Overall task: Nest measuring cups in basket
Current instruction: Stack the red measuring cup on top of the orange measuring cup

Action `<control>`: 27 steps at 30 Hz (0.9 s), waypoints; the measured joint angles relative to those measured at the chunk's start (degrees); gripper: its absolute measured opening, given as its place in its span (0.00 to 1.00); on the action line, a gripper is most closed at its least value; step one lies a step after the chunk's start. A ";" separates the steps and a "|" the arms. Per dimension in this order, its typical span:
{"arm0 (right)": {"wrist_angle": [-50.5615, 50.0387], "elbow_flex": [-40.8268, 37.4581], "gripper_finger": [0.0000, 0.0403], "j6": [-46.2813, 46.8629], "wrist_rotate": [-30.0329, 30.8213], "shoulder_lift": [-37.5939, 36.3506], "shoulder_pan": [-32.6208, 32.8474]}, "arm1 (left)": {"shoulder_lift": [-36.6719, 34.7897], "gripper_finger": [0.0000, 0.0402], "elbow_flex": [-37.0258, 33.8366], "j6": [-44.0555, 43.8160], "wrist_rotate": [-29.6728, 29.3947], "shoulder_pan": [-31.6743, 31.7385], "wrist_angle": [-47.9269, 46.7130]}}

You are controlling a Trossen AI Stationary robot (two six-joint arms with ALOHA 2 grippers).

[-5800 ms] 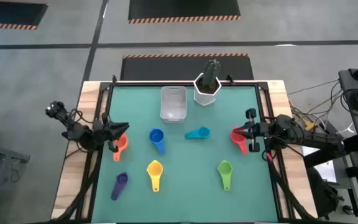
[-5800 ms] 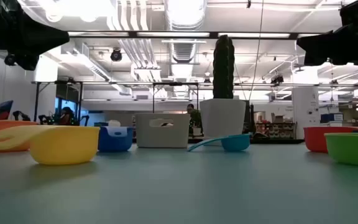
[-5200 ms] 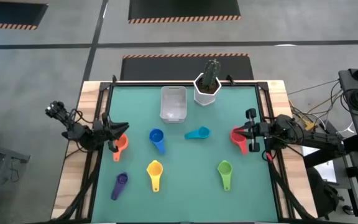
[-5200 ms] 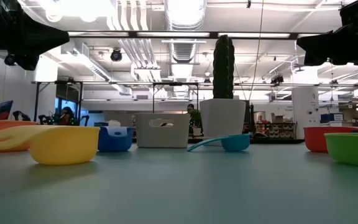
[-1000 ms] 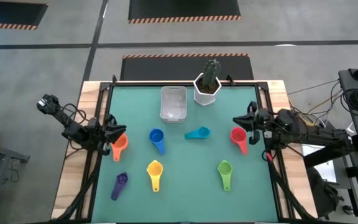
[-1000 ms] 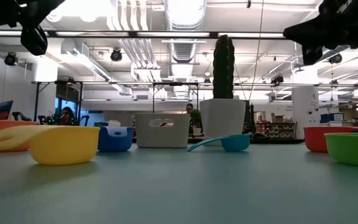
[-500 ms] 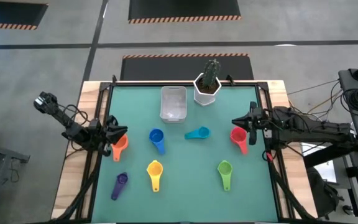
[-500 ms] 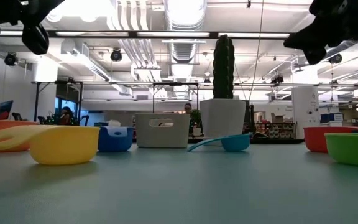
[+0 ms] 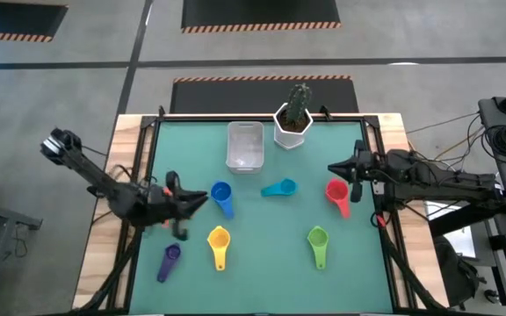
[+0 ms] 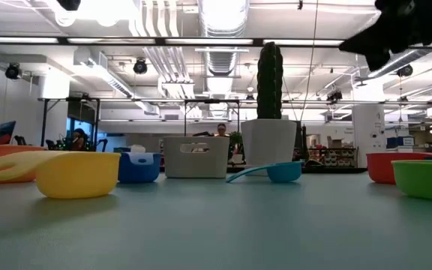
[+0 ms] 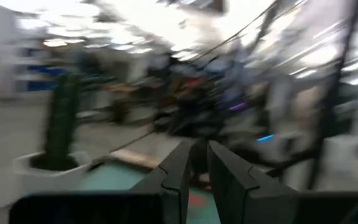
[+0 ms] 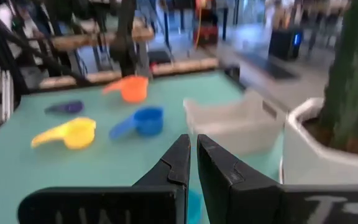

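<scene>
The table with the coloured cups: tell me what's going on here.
Nothing is held yet. Both arms are over the green table with fingers closed and empty. The left gripper reaches in beside the blue cup, hiding the orange cup from above. The right gripper hangs by the red cup. The teal, yellow, green and purple cups lie scattered, and the clear basket holds no cup.

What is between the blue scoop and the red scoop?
The teal cup lies between the blue cup and the red cup, roughly midway, touching neither. The high view shows this best.
</scene>
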 joint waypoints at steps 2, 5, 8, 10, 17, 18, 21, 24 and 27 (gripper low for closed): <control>3.73 0.00 0.04 -2.15 -0.31 -0.01 0.00 | 5.14 0.09 4.73 2.27 -3.69 1.14 -3.18; 8.93 0.00 0.04 -5.67 -0.48 -0.01 0.00 | 11.29 0.09 11.49 3.37 -3.06 3.34 -9.62; 14.03 0.00 0.04 -8.34 -0.51 -0.01 0.00 | 15.68 0.09 17.84 2.58 0.25 5.99 -17.69; 16.87 0.00 0.04 -9.25 -0.70 -0.03 0.00 | 18.01 0.09 21.78 0.80 3.96 8.17 -23.26; 20.20 -0.07 0.04 -10.83 -11.25 -0.12 0.00 | 26.54 0.09 31.22 -2.24 16.65 16.77 -33.30; 20.58 -0.07 0.04 -10.85 -11.88 -0.36 0.00 | 27.74 0.09 31.64 -2.02 18.62 17.97 -32.89; 21.23 -0.25 0.04 -10.85 -12.56 -1.43 0.02 | 31.38 0.09 31.81 -2.43 27.11 21.64 -27.68; 21.78 -1.09 0.04 -11.08 -14.23 -3.01 0.02 | 35.94 0.09 31.95 -3.20 34.87 24.96 -19.82; 23.75 -2.50 0.04 -10.97 -15.97 -5.16 0.02 | 41.15 0.09 33.90 -3.23 37.21 27.56 -17.17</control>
